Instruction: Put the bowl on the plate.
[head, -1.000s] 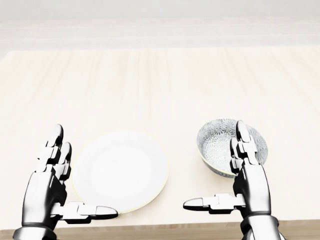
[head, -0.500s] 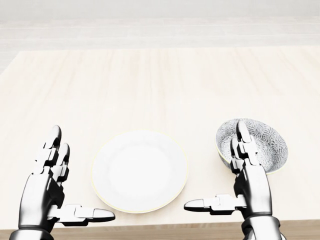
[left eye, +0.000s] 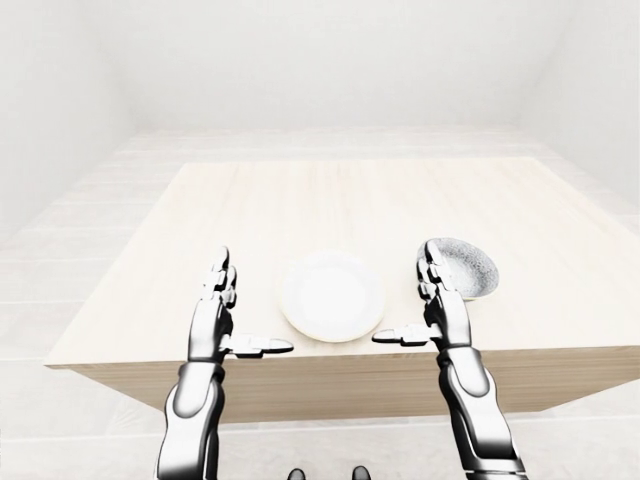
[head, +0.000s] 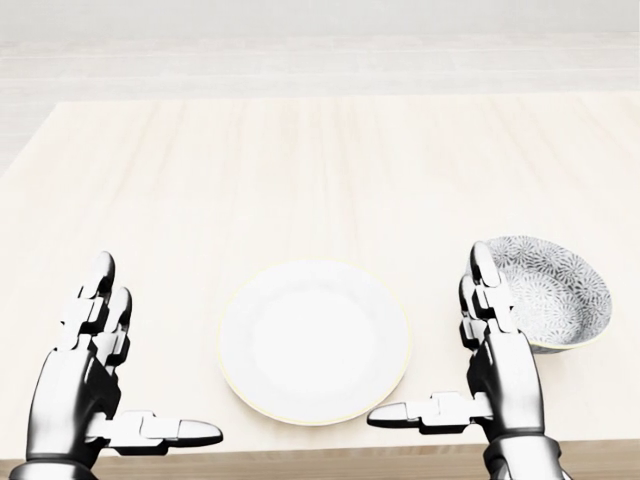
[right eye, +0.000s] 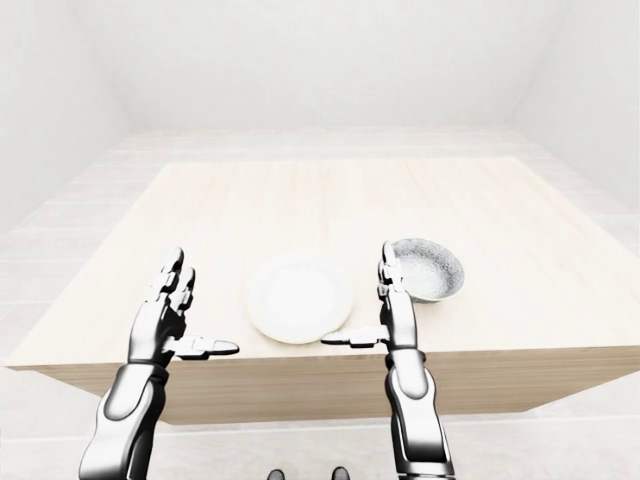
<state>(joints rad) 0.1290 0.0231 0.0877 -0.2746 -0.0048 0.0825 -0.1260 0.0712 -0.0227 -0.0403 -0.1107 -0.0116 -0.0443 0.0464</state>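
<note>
A white round plate (head: 315, 341) lies on the pale wooden table (head: 300, 170) near its lower edge in the head view. To its right sits a grey patterned bowl (head: 548, 291), upright. My right hand (head: 455, 360) stands open just left of the bowl, its fingers (head: 484, 290) pointing up along the bowl's left rim and its thumb stretched toward the plate. My left hand (head: 125, 365) hovers open at the lower left, apart from the plate, holding nothing.
The table's near edge (left eye: 340, 350) runs under both wrists. Its left edge (left eye: 110, 280) drops to a pale floor. White walls enclose the room.
The whole picture has shifted: plate and bowl slid rightward in the head view while both hands kept their places, so the camera and base moved left. Both hands stay open.
</note>
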